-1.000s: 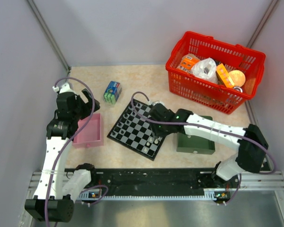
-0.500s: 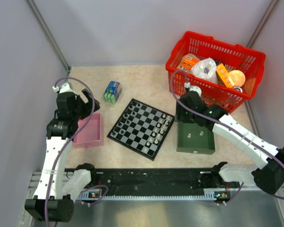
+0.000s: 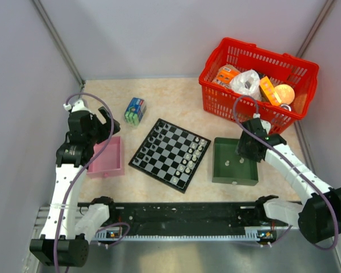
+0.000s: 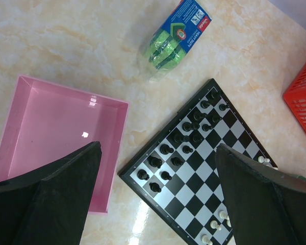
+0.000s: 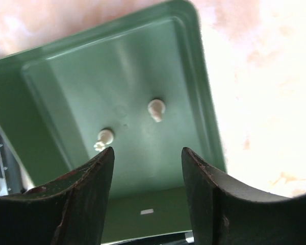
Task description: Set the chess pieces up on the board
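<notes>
My right hand (image 3: 245, 149) hangs over the green tray (image 3: 234, 177), which sits just right of the board (image 3: 169, 154). Its fingers are spread and grip nothing. From above, my arm covers the tray's far right corner, and only two pale specks show inside it. The camera on that wrist tells more. Between my dark fingers (image 5: 81, 199), two loose pieces (image 5: 156, 108) lie on the tray floor, apart from each other, one of them nearer the board side. A sliver of the board shows at the left edge of that view.

My left hand (image 3: 99, 128) is on the other side of the board, above the far end of the pink tray (image 3: 106, 158). It too is wide open and grips nothing. Its wrist camera makes out the dark pieces (image 4: 181, 138) as single figures in two rows along the board's left edge. The overhead view reduces them to dots. Only a few pale pieces (image 3: 193, 156) reach that wrist view, but from above they show along the board's right edge.

A packet of green sponges (image 3: 135, 110) lies just beyond the board's far left side. A red basket (image 3: 256, 85) stands beyond its far right. The left wrist camera catches only a corner of the basket.
</notes>
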